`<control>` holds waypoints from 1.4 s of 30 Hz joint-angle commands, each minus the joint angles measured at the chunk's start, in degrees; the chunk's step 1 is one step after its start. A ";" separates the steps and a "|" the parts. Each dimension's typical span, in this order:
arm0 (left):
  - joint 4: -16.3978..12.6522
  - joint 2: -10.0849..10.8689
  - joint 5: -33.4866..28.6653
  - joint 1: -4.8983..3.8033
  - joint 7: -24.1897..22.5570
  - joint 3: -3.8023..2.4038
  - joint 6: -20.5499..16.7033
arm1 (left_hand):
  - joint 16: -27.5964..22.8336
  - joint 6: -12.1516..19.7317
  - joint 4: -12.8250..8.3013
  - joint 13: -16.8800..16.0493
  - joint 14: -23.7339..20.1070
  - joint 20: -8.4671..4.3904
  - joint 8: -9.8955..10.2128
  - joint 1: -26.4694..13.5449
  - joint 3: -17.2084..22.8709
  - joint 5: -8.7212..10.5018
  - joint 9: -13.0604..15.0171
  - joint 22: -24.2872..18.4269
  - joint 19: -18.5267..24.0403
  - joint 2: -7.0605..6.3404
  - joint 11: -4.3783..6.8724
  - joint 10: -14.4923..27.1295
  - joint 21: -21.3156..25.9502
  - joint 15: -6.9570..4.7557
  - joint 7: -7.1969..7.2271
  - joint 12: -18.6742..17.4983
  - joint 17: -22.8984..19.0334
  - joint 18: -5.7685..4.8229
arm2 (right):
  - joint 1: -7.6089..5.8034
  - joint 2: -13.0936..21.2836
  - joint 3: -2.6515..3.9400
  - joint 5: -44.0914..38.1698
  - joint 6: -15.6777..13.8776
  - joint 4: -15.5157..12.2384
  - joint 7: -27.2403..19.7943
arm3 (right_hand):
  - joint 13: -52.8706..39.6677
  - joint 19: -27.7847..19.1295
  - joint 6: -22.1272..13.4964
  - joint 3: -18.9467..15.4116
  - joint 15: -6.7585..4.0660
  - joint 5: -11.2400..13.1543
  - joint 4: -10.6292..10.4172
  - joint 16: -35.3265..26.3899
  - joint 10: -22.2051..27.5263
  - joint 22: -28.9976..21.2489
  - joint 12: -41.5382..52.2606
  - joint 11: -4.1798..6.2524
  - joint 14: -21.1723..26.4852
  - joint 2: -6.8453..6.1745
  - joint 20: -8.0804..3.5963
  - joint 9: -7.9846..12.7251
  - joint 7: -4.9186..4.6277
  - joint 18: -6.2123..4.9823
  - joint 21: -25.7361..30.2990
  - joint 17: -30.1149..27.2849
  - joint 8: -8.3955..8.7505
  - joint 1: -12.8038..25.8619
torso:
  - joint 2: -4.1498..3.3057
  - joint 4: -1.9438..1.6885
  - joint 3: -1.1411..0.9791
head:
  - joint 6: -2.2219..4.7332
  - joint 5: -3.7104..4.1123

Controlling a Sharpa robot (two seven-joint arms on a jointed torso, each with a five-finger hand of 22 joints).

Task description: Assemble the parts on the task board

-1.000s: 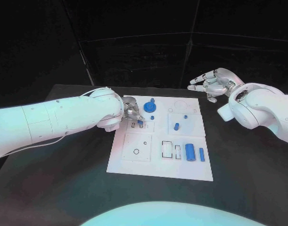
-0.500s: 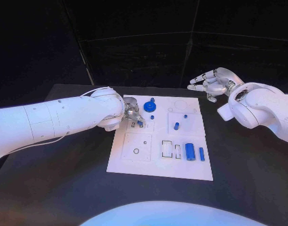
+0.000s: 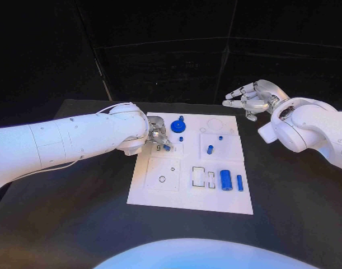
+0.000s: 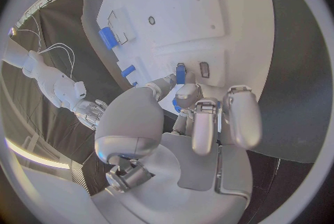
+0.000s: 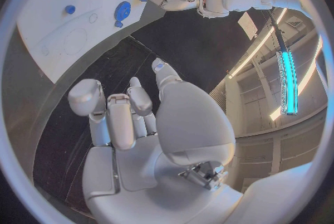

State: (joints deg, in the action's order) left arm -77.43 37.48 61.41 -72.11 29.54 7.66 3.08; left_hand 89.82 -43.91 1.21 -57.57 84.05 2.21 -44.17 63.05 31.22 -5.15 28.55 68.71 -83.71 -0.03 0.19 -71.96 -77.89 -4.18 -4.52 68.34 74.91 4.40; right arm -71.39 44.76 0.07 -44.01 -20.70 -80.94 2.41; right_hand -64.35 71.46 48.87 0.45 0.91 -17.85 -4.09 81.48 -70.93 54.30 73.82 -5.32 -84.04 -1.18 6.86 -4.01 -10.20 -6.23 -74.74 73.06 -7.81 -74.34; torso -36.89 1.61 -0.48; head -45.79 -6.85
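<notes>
Black table (image 3: 74, 213); left hand (image 3: 157, 136) pinching blue part (image 4: 180, 73); right hand (image 3: 251, 98) spread; no writing legible.

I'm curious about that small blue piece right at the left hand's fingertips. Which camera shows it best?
The left wrist view: the small blue piece stands close up on the task board, just past the left hand. The head view shows it tiny beside the fingers. The right wrist view shows that hand far off, the piece hard to tell.

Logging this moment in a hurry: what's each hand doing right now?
Left hand: pinching a small blue peg at the white task board.
Right hand: open, holding nothing, above the black table.
</notes>
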 commanded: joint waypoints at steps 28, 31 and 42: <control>1.57 -0.93 1.19 0.08 1.00 0.10 5.99 | 0.18 -0.84 -7.88 0.58 5.95 -0.42 -1.06 -1.30 9.96 -0.84 0.74 0.13 -0.20 -1.01 0.52 -0.77 -0.01 -0.21 0.84 0.08 15.09 -0.37 | -0.11 -0.37 0.06 -0.50 0.39 0.26 -0.35 | 0.04 -0.23 -0.27 -0.47 -0.33 -0.19 -0.01 -0.19 0.15 -0.03 0.04 0.16 -2.31 0.21 -0.13 0.04 -0.01 -0.62 0.23 0.04 -0.21 -0.22 | -0.01 -0.01 -0.03 | -0.43 -0.07; 1.81 -1.19 1.18 0.07 0.99 0.10 5.97 | 0.18 -1.28 -7.00 0.21 5.95 -0.60 -1.30 -2.30 9.53 -0.75 0.93 0.13 -0.20 -1.40 0.80 -1.18 0.03 -0.44 1.23 0.39 15.09 -0.36 | -0.11 -0.40 0.06 -0.50 0.39 0.28 -0.35 | 0.04 -0.23 -0.27 -0.47 -0.33 -0.19 -0.01 -0.19 0.15 -0.03 0.04 0.16 -2.31 0.21 -0.13 0.04 -0.01 -0.62 0.23 0.04 -0.21 -0.22 | -0.01 0.00 -0.02 | -0.42 -0.09; 3.00 -2.21 1.18 0.04 1.00 0.09 6.09 | 0.18 -2.24 -4.88 0.02 5.95 -1.04 -1.26 -4.45 7.02 -0.54 1.00 0.36 -0.30 -2.55 1.28 -1.41 0.00 -0.88 1.82 0.69 15.09 -0.41 | -0.11 -0.40 0.06 -0.50 0.34 0.25 -0.34 | 0.17 -0.28 -0.27 -0.53 -0.34 -0.20 -0.03 -0.29 0.24 -0.18 -0.01 0.17 -2.28 0.25 -0.14 0.04 0.00 -0.65 0.31 -0.13 -0.26 -0.32 | -0.01 0.06 -0.03 | -0.47 0.10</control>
State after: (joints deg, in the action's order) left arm -74.51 35.39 62.25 -72.33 29.90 7.53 7.26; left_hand 89.82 -46.00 0.06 -57.48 84.05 1.63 -45.76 59.12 34.74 -5.84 29.59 69.02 -83.88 -2.63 1.13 -73.13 -77.89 -4.61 -2.89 68.79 74.91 4.40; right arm -71.39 44.38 0.07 -44.36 -20.56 -80.63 2.40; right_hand -64.23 71.46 48.87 0.13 0.91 -17.85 -4.08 81.49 -70.93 54.17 73.82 -5.32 -84.04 -1.18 6.86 -4.01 -10.20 -6.23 -74.74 72.98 -7.80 -74.35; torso -36.89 1.65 -0.51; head -46.25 -6.81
